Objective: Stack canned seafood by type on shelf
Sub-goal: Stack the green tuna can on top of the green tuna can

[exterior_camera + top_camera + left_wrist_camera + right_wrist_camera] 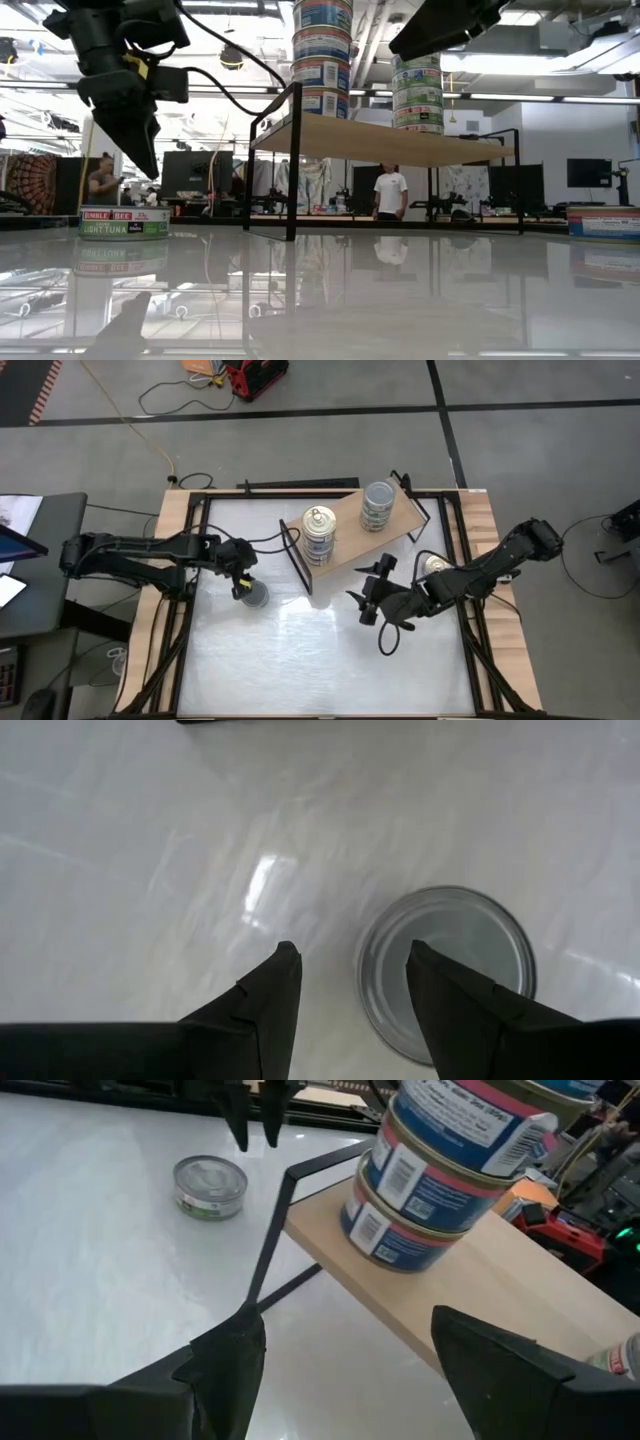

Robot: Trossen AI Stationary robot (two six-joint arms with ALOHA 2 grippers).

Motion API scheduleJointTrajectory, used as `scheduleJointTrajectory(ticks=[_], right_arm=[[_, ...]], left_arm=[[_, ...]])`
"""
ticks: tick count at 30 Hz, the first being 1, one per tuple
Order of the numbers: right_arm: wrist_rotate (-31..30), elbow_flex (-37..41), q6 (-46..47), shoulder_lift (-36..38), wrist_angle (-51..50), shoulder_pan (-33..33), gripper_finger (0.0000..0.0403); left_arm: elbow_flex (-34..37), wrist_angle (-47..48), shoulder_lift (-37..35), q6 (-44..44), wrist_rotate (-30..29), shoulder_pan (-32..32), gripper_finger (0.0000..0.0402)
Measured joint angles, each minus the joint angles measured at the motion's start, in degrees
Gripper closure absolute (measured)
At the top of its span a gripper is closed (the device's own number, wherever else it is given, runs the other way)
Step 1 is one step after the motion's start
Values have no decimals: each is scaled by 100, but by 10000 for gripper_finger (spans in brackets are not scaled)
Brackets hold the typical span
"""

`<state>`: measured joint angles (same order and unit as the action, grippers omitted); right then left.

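Note:
The shelf (352, 528), a tan board on a black frame, stands at the table's far middle and carries two stacks of canned seafood. The gold-lidded stack (318, 533) is on its left, the grey-topped stack (377, 505) on its right. A single grey-topped tuna tin (254, 596) (125, 221) rests flat on the white tabletop, left of the shelf. My left gripper (350, 958) (140, 150) hangs open just above this tin, one finger over its lid, clear of it. My right gripper (345, 1365) (366, 600) is open and empty, in front of the shelf, facing the gold-lidded stack (430, 1180).
Another tin (436, 564) (603, 222) lies on the table at the right, partly under my right arm. The shelf's black leg (268, 1245) stands between my right gripper and the single tin (210, 1187). Bare tabletop stretches toward the near edge.

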<state>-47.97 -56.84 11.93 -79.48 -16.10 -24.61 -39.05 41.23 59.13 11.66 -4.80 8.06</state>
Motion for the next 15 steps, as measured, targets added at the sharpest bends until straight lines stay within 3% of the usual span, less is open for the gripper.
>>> scheduleJointTrajectory(ticks=[10,15], right_arm=[[5,0,-76,0,-195,-51,87],[9,0,-40,0,-250,-47,87]], left_arm=[[151,-145,0,-307,11,109,243],[236,-259,0,-433,366,374,263]])
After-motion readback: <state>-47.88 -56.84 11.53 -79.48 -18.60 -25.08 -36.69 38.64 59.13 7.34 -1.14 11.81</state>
